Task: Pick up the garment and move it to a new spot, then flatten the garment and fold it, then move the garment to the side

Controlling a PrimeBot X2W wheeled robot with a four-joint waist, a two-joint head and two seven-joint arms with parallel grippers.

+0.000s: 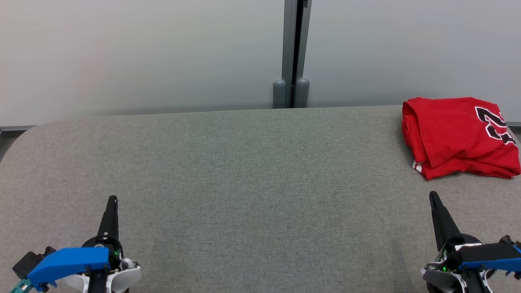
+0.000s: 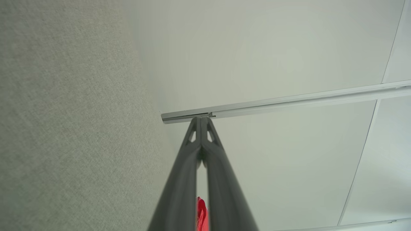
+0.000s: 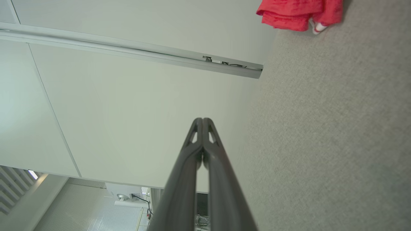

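One garment (image 1: 456,136), red, folded, with a black-and-white number and white trim, lies on the grey table (image 1: 244,183) ahead of the right gripper (image 1: 432,197), well apart from the left gripper (image 1: 112,199). The two grippers are shut, empty.

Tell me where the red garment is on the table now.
In the head view, the red garment lies folded at the far right of the grey table, near its back edge, ahead of the right gripper and not touching it.
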